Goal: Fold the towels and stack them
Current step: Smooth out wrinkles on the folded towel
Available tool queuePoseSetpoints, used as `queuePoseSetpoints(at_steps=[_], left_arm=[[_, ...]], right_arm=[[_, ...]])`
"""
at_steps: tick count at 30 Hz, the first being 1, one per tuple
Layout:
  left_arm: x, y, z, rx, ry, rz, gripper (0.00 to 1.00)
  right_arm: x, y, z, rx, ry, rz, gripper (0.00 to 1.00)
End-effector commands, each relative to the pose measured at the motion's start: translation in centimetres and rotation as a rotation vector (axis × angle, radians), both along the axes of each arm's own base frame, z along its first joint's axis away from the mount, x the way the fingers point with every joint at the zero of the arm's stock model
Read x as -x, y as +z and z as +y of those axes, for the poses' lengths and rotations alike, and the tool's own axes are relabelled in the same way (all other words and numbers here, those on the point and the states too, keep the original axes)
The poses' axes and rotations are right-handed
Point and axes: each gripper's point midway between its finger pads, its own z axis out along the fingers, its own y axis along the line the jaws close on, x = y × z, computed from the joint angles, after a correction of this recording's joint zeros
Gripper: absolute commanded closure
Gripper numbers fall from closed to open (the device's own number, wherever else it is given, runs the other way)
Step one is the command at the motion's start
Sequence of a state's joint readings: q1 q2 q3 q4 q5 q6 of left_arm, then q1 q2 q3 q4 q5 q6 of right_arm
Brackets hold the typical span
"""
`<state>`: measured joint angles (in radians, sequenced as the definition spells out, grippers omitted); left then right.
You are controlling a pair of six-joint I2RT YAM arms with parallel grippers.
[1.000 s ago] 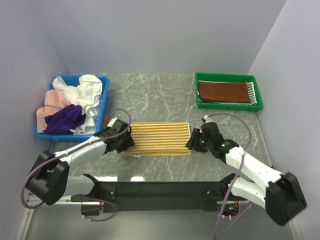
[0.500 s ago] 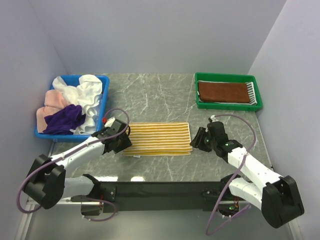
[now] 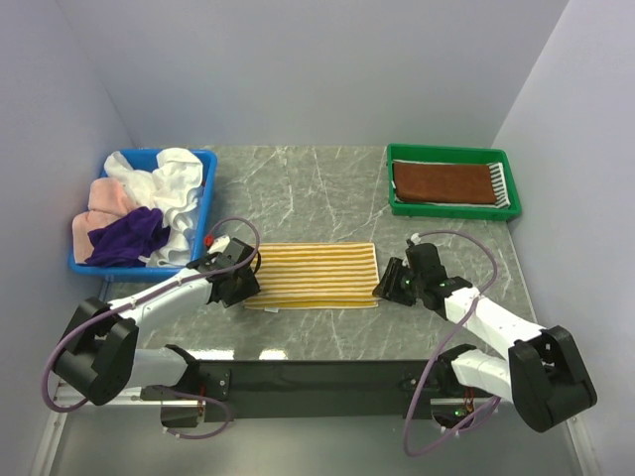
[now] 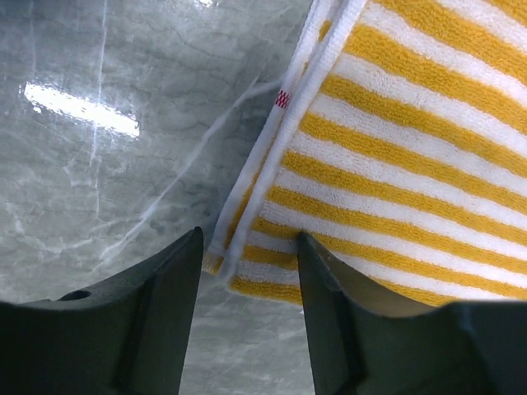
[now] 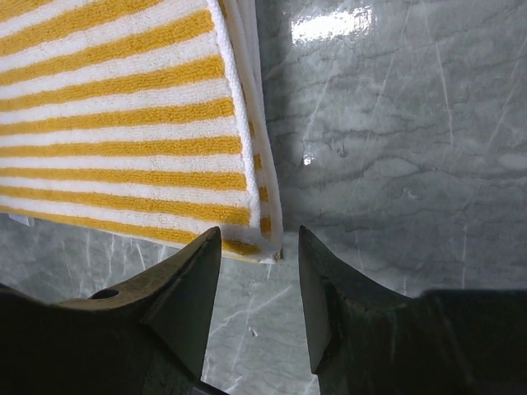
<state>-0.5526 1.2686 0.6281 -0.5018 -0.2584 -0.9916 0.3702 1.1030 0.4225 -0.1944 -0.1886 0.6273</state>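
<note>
A yellow-white striped towel [image 3: 316,274] lies folded flat on the marble table between my arms. My left gripper [image 3: 241,291] is open at its near left corner; in the left wrist view the corner [image 4: 247,263] lies between the open jaws. My right gripper [image 3: 387,289] is open at the near right corner, which shows between the jaws in the right wrist view [image 5: 255,239]. A folded brown towel [image 3: 442,182] lies on a grey-white striped one in the green tray [image 3: 451,210]. White, pink and purple towels [image 3: 149,203] are heaped in the blue bin [image 3: 206,213].
The blue bin stands at the far left and the green tray at the far right. Bare marble [image 3: 308,188] lies beyond the striped towel. Grey walls close in on both sides.
Both grippers drew back from the towel's ends, then settled at its near corners. The right gripper has come back toward the right corner. The towel has not moved.
</note>
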Motion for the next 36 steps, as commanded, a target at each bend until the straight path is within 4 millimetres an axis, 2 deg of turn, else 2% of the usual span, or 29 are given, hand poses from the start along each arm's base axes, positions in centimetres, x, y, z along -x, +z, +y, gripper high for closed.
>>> queuePoseSetpoints(at_steps=[1, 4, 8, 9, 11, 15, 18, 21, 24, 27, 29, 36], left_arm=[[-0.2, 0.5, 0.6, -0.029, 0.003, -0.02, 0.45], [-0.2, 0.2, 0.4, -0.029, -0.003, -0.011, 0.49], [-0.2, -0.1, 0.5, -0.036, -0.003, 0.001, 0.64], [-0.3, 0.1, 0.4, -0.036, -0.005, -0.004, 0.67], [-0.3, 0.1, 0.5, -0.042, -0.006, -0.004, 0.73], [-0.5, 0.6, 0.6, -0.057, -0.007, -0.009, 0.85], [-0.8, 1.2, 1.0, -0.08, -0.003, -0.017, 0.84], [-1.0, 1.6, 0.9, -0.08, -0.009, -0.024, 0.78], [-0.8, 1.5, 0.6, -0.061, -0.016, -0.018, 0.71], [-0.8, 1.3, 0.2, -0.041, -0.028, -0.018, 0.7], [-0.7, 1.2, -0.1, -0.023, -0.033, -0.015, 0.71], [-0.8, 1.4, 0.3, -0.05, -0.025, -0.011, 0.88]], right_arm=[[-0.7, 0.2, 0.4, -0.012, 0.016, -0.035, 0.5], [-0.7, -0.1, 0.3, -0.007, 0.017, -0.027, 0.5], [-0.8, -0.1, 0.3, -0.004, 0.018, -0.031, 0.53], [-0.9, 0.0, 0.3, -0.003, 0.019, -0.037, 0.61], [-0.9, 0.1, 0.2, 0.0, 0.018, -0.04, 0.66], [-1.0, 0.4, 0.0, 0.014, 0.021, -0.046, 0.83], [-1.3, 1.1, -0.2, 0.028, 0.019, -0.063, 0.87], [-1.4, 1.6, -0.3, 0.031, 0.022, -0.071, 0.94], [-1.5, 2.0, -0.1, 0.024, 0.026, -0.08, 0.94], [-1.4, 2.0, 0.1, 0.019, 0.036, -0.08, 0.94], [-1.4, 1.9, 0.2, 0.014, 0.038, -0.075, 0.94], [-1.3, 2.0, 0.3, 0.009, 0.046, -0.077, 0.98]])
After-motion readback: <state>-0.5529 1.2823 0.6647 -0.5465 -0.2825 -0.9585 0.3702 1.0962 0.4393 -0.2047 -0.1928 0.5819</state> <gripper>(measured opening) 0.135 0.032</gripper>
